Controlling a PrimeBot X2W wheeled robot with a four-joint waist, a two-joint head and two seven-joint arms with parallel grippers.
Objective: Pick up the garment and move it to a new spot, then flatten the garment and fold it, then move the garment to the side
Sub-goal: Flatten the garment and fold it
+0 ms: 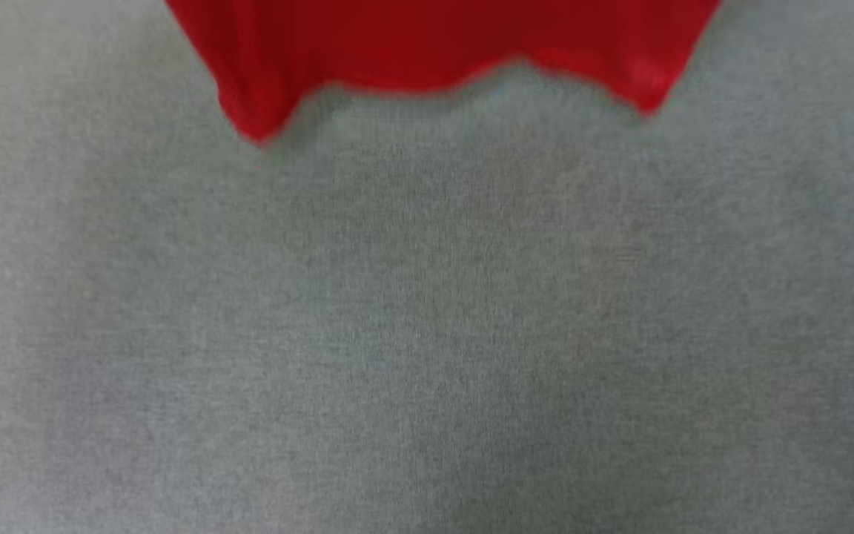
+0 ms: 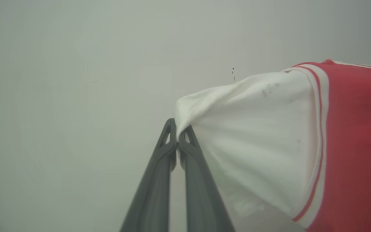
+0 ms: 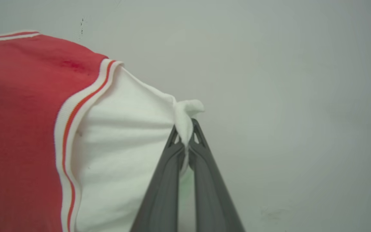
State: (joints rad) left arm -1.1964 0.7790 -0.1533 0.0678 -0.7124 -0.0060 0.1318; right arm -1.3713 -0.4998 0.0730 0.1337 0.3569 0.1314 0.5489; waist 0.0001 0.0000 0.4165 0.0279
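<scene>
hanging by its white sleeves [image 2: 253, 135], the garment [image 1: 434, 44] dangles above the grey desk [image 1: 427, 334]. left pincer [image 2: 177, 135] and right pincer [image 3: 188, 133] each pinch a sleeve tip, fully closed. best held level and wide, lowering hem first.

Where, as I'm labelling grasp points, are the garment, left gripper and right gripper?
garment [image 1: 427, 44]: head view, red fabric above the wavy edge.
left gripper [image 2: 179, 130]: left wrist view, between fingertips pinching the white sleeve.
right gripper [image 3: 185, 129]: right wrist view, between fingertips pinching the white sleeve.

Place unclear: grey cloth surface [image 1: 427, 334]
</scene>
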